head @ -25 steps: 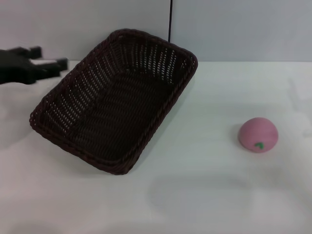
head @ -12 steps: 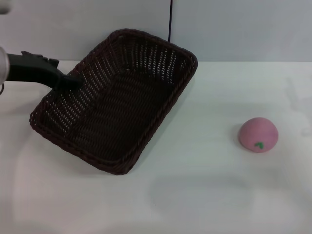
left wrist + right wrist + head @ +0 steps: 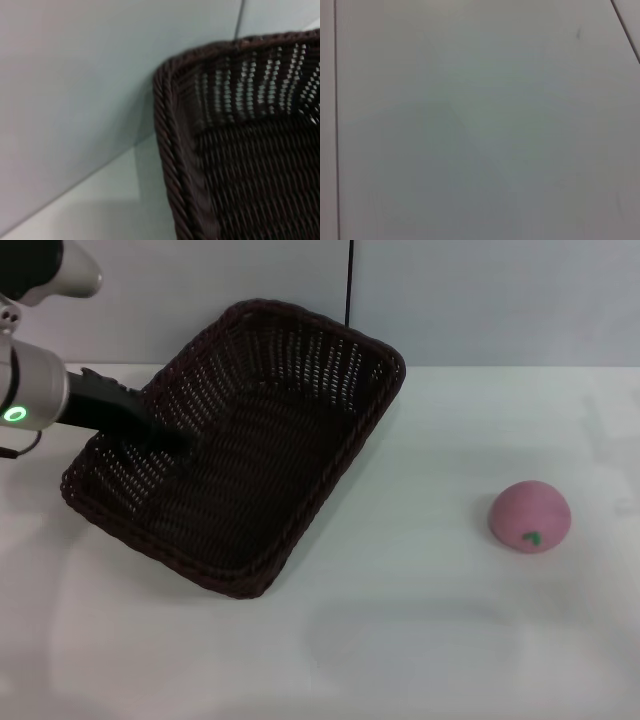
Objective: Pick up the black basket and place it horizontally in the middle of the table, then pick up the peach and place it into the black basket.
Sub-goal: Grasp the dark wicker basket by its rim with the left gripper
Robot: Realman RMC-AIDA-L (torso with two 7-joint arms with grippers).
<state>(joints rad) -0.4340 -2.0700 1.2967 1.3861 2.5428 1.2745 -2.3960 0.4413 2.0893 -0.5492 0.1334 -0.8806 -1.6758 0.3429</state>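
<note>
Your left gripper (image 3: 175, 445) has just moved in over the black basket's (image 3: 250, 470) left rim; I cannot tell its fingers' state. The basket sits diagonally, unlifted; the peach (image 3: 529, 517) waits well right.

The basket (image 3: 240, 445) is woven wicker, very dark brown-black, rough and ridged, with a thick braided rim (image 3: 167, 150) and openwork sides that let light through. The desk (image 3: 420, 640) is a plain white surface, smooth and matt. The peach (image 3: 529, 516) is pink, smooth, dull and soft-looking. The left arm (image 3: 35, 400) has a smooth, slightly shiny silver-grey casing; its pincer (image 3: 165, 435) is matt black.
</note>
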